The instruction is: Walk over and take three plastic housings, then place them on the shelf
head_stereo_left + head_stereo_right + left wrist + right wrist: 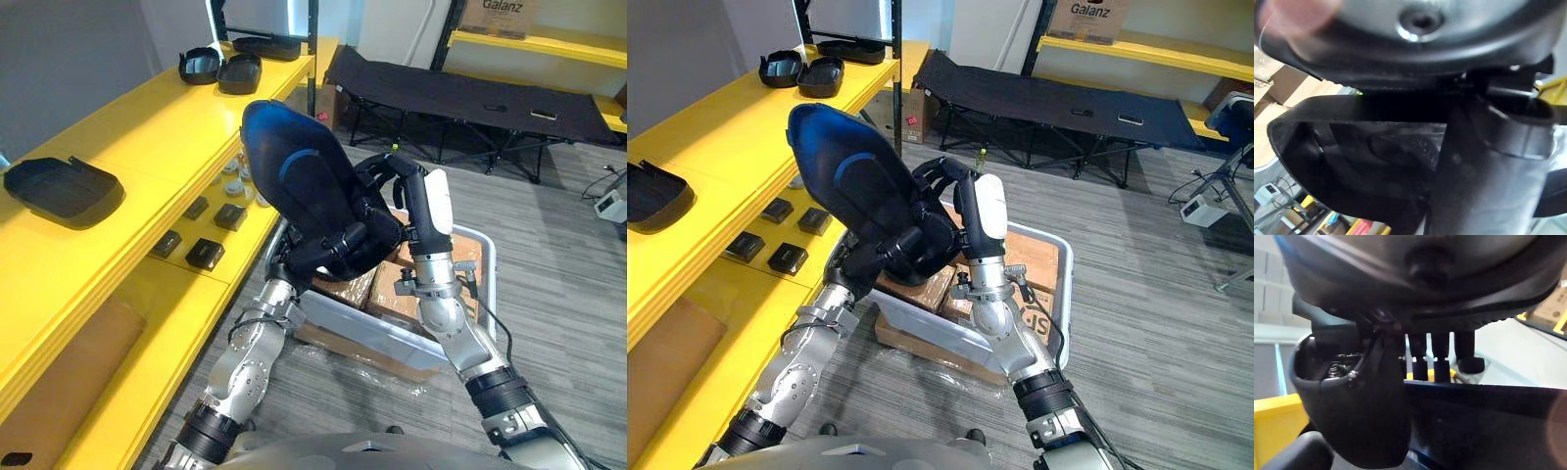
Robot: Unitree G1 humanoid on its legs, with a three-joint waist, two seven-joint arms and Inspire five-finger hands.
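I am looking into what appears to be a stockroom or workshop store. A long yellow shelf (725, 127) on black uprights is running along the robot's left, carrying black plastic housings (818, 73) and, a level lower, small black parts (787, 258). More yellow racking (1136, 51) is holding a cardboard box (1076, 18) across the room. A grey crate (940, 338) of cardboard cartons (1034, 257) is sitting on the grey plank floor (1156, 294), and a black folding cot (1048, 98) is standing beyond it

the top shelf (147, 129) is bare between the near housing (64, 188) and the two far housings (239, 74). the big housing (294, 176) is held tilted up near its edge, in the way.
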